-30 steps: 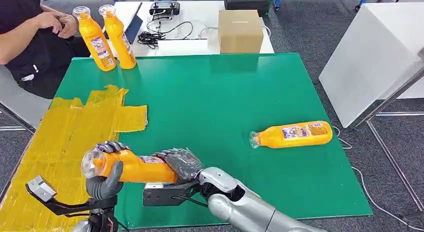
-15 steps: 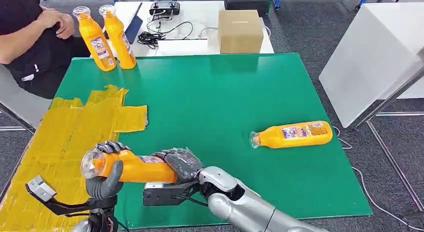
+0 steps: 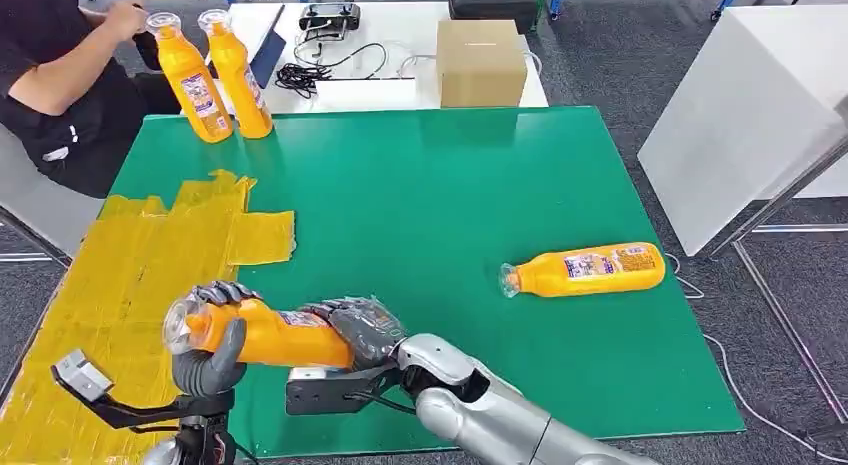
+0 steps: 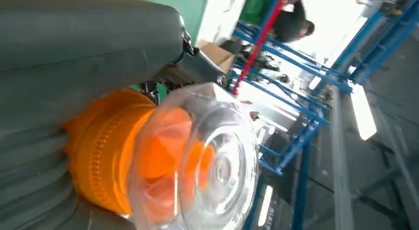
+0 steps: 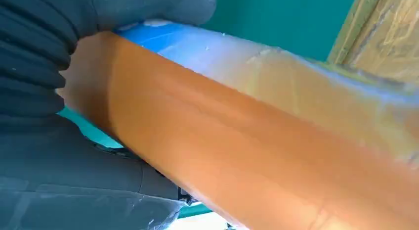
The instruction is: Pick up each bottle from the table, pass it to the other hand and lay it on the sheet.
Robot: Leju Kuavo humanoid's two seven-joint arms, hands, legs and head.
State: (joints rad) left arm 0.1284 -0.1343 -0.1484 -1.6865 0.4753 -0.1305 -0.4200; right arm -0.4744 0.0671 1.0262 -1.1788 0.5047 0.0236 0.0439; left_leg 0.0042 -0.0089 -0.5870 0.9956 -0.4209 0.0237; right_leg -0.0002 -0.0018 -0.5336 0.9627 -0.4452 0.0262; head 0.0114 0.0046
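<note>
An orange bottle (image 3: 265,333) with a clear cap lies level above the table's front left, held from both ends. My left hand (image 3: 212,360) grips its neck end, my right hand (image 3: 360,327) wraps its base end. The left wrist view looks straight at the clear cap (image 4: 197,161) and orange neck beside my left hand (image 4: 64,81). My right hand (image 5: 59,91) grips the orange bottle (image 5: 257,156) in the right wrist view. The yellow sheet (image 3: 130,275) covers the table's left side. A second bottle (image 3: 585,269) lies on its side at the right.
Two more orange bottles (image 3: 195,80) (image 3: 240,75) stand upright at the green table's (image 3: 430,185) far left corner. A person (image 3: 50,75) sits beyond that corner, a hand near the bottle caps. A cardboard box (image 3: 481,62) and cables sit on the white table behind.
My left hand and the held bottle stay put, while my right hand moves and starts to let go. The person's hand has moved from their lap area up to the cap of a standing bottle.
</note>
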